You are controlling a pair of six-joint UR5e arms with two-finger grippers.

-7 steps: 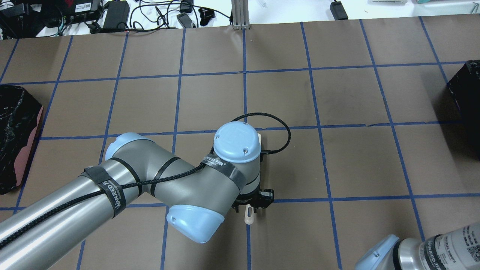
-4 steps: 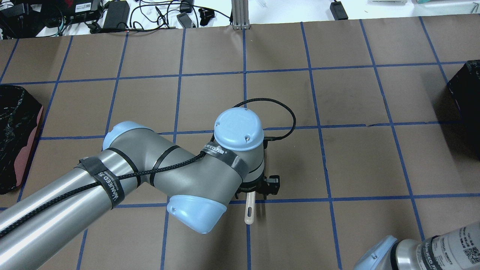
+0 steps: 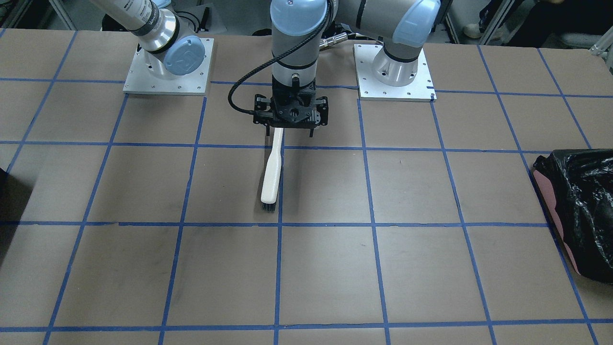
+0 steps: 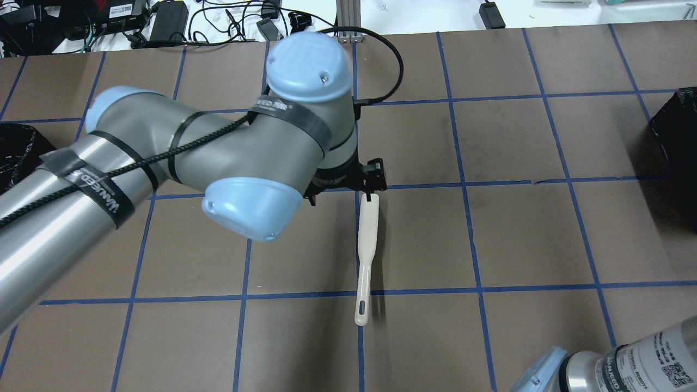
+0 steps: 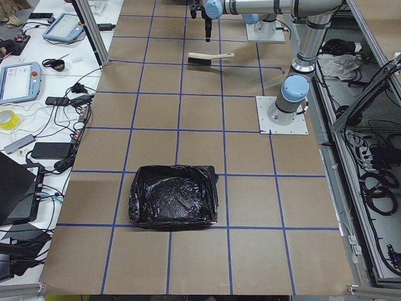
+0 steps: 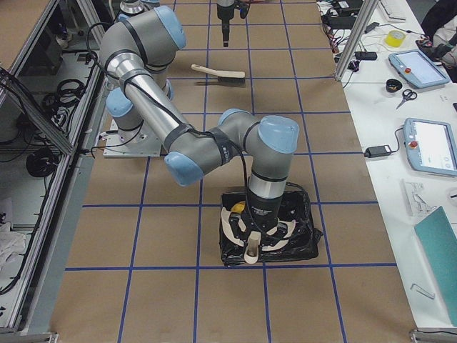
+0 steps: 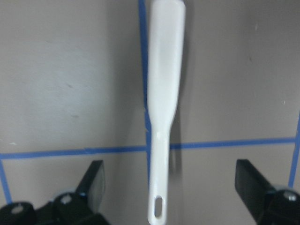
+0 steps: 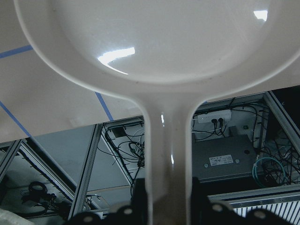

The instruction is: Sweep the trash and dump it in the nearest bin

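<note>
Brush (image 3: 271, 175) lies flat mid-surface (image 3: 431, 268), along a tape line (image 3: 279, 268), handle end toward the robot, head away from it, roughly in line with the gap between the two arm bases. Left hand (image 3: 290, 127) hangs above the brush's head, not touching; in the wrist view the handle tip sits between its fingers (image 7: 93, 183). One bin at each end of the surface, both well apart from the brush: left-end bin (image 5: 173, 195), right-end bin (image 6: 307, 243). Right hand (image 6: 255, 239) is over the right-end bin, with the dustpan (image 6: 232, 223) in it above the bin's opening. A piece of trash (image 6: 238, 208) shows at the dustpan's far edge; can't tell whether it's in pan or bin.
</note>
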